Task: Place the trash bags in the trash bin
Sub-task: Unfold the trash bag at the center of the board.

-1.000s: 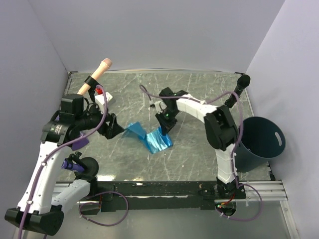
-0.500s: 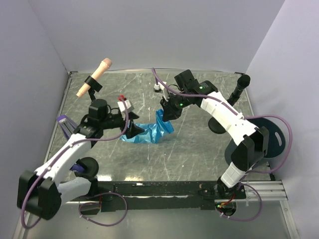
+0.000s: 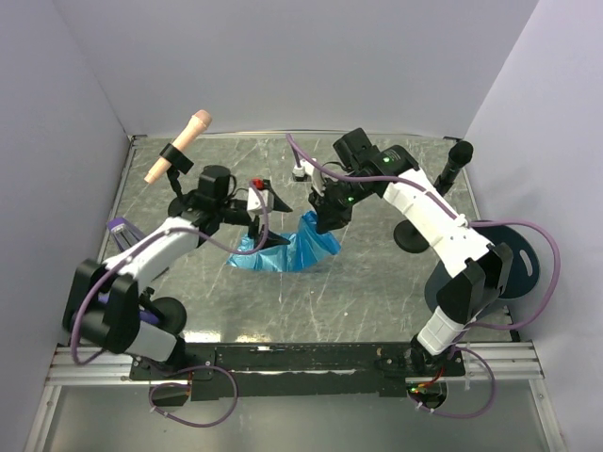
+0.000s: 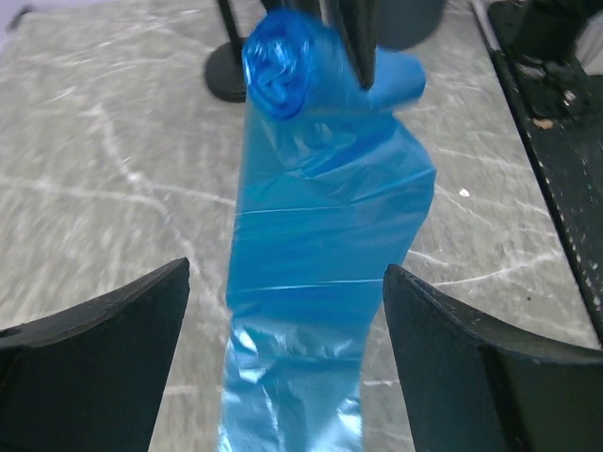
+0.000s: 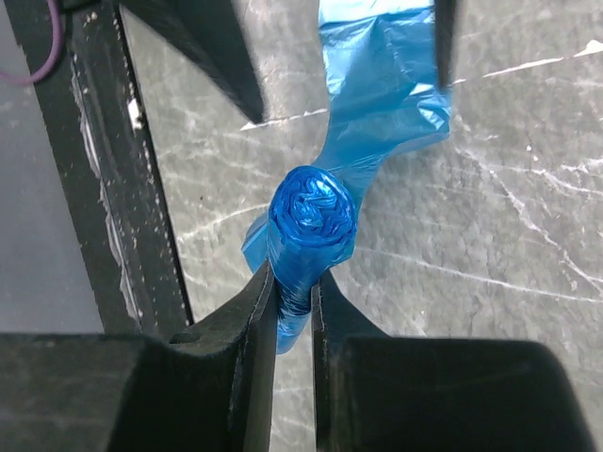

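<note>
Roll end of trash bags (image 5: 311, 212) was clamped in right tool (image 5: 292, 282) above mid surface (image 3: 377, 301), sheet trailing lengthwise twd left tool (image 4: 283, 320), jaws wide apart astride it w/o grip; trash bin (image 3: 524, 247) lay well off on right arm's side

The trash bags (image 3: 297, 250) are bright blue; the table (image 3: 363, 294) is grey, white-veined.

We see bare table (image 3: 320, 301) in front of the bag (image 3: 306, 250), with room to pass. Between it and the bin (image 3: 524, 247), a black stand base (image 3: 411, 237) and the right arm (image 3: 429, 212) block the way. The left gripper (image 3: 274, 221) crowds the bag's left side.
</note>
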`<control>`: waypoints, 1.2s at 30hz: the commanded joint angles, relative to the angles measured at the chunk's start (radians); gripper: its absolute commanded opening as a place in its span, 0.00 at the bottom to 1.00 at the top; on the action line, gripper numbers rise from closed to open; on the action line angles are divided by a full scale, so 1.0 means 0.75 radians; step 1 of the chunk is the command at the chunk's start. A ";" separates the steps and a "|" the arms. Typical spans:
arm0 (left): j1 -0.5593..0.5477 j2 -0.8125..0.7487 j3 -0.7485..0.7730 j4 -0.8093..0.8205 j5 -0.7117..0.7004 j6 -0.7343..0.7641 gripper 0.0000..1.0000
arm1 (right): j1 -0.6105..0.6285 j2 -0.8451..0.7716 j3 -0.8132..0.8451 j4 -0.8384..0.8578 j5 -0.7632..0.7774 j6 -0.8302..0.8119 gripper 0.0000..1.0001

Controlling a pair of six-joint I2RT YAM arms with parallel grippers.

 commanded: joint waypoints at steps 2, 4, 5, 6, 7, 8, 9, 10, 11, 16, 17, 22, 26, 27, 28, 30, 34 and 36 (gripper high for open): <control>-0.031 0.196 0.111 0.114 0.211 0.092 0.88 | 0.002 -0.054 0.101 -0.105 -0.003 -0.091 0.00; -0.052 0.253 0.103 0.247 0.226 0.006 0.88 | 0.002 -0.058 0.099 -0.105 0.009 -0.085 0.00; -0.064 0.275 0.101 0.302 0.236 -0.021 0.87 | 0.000 -0.062 0.095 -0.105 0.017 -0.080 0.00; -0.078 0.300 0.095 0.349 0.242 -0.046 0.86 | 0.000 -0.064 0.093 -0.107 0.027 -0.076 0.00; -0.094 0.329 0.086 0.399 0.248 -0.074 0.84 | -0.002 -0.068 0.091 -0.107 0.040 -0.074 0.00; -0.117 0.347 0.082 0.431 0.254 -0.093 0.81 | -0.004 -0.068 0.089 -0.113 0.048 -0.074 0.00; -0.127 0.367 0.078 0.460 0.261 -0.111 0.78 | -0.008 -0.068 0.089 -0.121 0.054 -0.074 0.00; -0.146 0.390 0.076 0.497 0.267 -0.146 0.75 | -0.016 -0.068 0.087 -0.126 0.056 -0.076 0.00; -0.156 0.408 0.064 0.580 0.269 -0.195 0.72 | -0.024 -0.064 0.089 -0.134 0.054 -0.076 0.00; -0.172 0.501 0.019 0.929 0.305 -0.557 0.37 | -0.077 -0.039 0.083 -0.140 0.046 -0.050 0.00; -0.170 0.503 0.021 0.894 0.316 -0.559 0.29 | -0.100 -0.033 0.067 -0.128 0.038 -0.040 0.00; -0.150 0.435 0.115 0.078 0.277 0.012 0.01 | -0.239 0.016 -0.041 -0.048 -0.079 0.036 0.00; -0.144 0.559 0.349 -0.752 0.218 0.523 0.01 | -0.241 0.063 -0.178 0.034 -0.191 0.152 0.00; -0.144 0.621 0.427 -0.951 0.216 0.675 0.01 | -0.241 0.085 -0.213 0.052 -0.232 0.187 0.00; -0.146 0.678 0.483 -1.147 0.214 0.812 0.01 | -0.243 0.110 -0.250 0.071 -0.265 0.230 0.00; -0.148 0.774 0.573 -1.393 0.214 0.939 0.01 | -0.255 0.169 -0.326 0.122 -0.338 0.296 0.01; -0.148 0.816 0.575 -1.520 0.197 0.936 0.01 | -0.315 0.257 -0.444 0.275 -0.424 0.449 0.03; -0.154 0.783 0.528 -1.424 0.161 0.790 0.01 | -0.354 0.280 -0.500 0.359 -0.410 0.525 0.04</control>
